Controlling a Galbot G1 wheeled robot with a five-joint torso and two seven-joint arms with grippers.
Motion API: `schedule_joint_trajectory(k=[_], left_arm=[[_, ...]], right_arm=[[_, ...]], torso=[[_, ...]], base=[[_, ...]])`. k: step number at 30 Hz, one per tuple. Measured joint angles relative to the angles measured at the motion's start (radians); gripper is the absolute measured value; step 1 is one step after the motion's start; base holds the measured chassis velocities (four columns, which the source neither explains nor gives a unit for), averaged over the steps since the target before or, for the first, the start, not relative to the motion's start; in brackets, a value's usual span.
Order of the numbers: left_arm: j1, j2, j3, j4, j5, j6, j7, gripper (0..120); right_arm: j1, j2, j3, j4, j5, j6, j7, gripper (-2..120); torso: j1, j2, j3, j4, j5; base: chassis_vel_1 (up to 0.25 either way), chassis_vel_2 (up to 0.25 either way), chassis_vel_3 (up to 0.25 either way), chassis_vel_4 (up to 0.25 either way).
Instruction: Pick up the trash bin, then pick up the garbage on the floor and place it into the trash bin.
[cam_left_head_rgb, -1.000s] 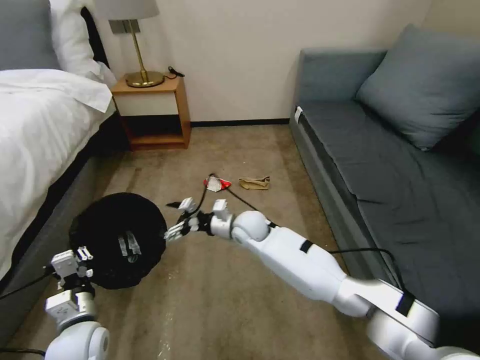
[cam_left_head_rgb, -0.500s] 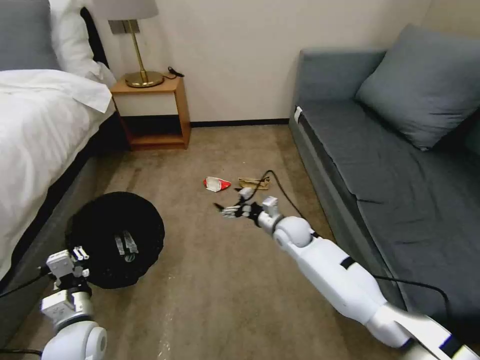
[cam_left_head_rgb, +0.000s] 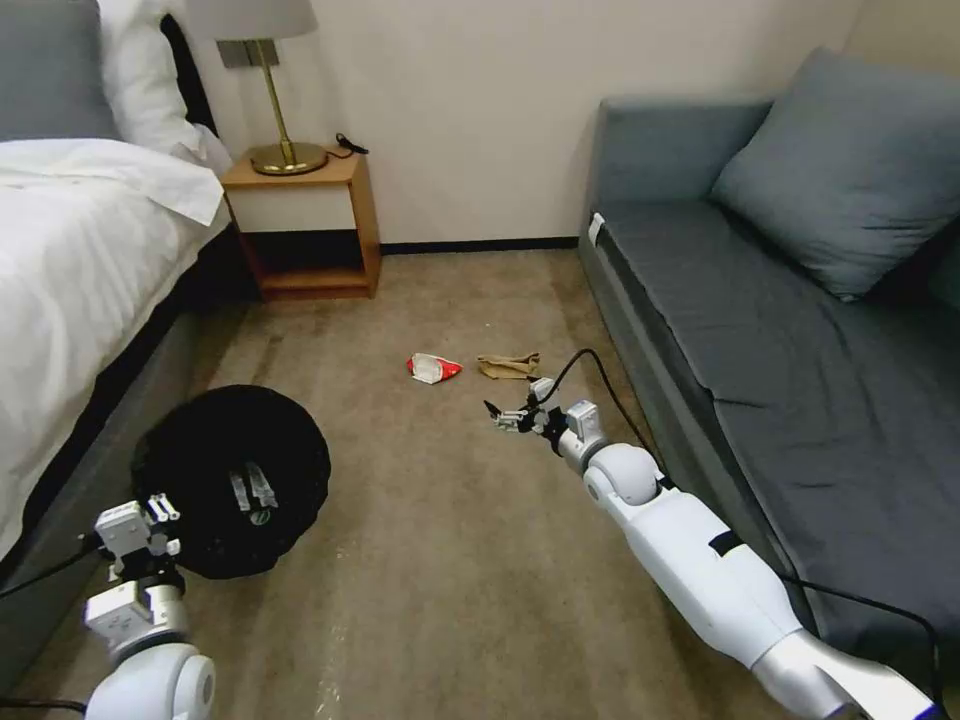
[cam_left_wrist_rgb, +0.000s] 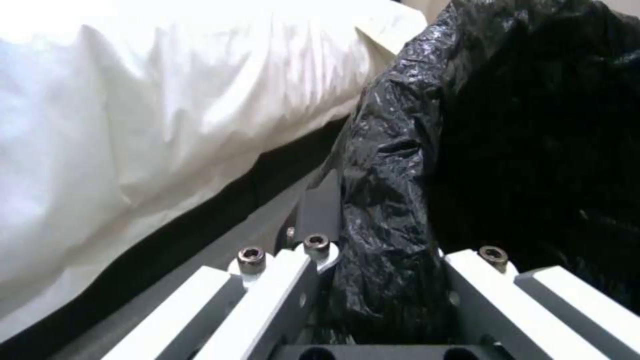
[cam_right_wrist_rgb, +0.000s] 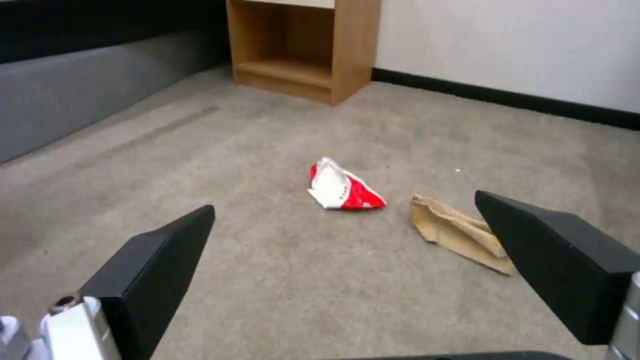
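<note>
- Right tool (cam_left_head_rgb: 505, 417): jaws wide apart, empty, low over carpet.
- Red-and-white packet (cam_right_wrist_rgb: 341, 188) and tan paper bag (cam_right_wrist_rgb: 457, 231) just ahead of it.
- Left tool (cam_left_wrist_rgb: 383, 280): clamped on trash bin (cam_left_head_rgb: 235, 480) liner rim beside bed.

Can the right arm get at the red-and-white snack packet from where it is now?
Probably yes. The right tool is open and empty above bare carpet, with the snack packet lying ahead in the open and nothing between them; the paper bag lies off to the side.
</note>
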Motion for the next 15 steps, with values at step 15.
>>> schedule_joint_trajectory(k=[15], left_arm=[[0.015,0.002,-0.003,0.019,-0.003,-0.027,-0.001,5]], right_arm=[[-0.027,0.007,0.017,-0.009,-0.022,0.015,-0.001,100]], torso=[[0.000,0.000,0.000,0.0000,0.0000]], base=[[0.000,0.000,0.000,0.000]])
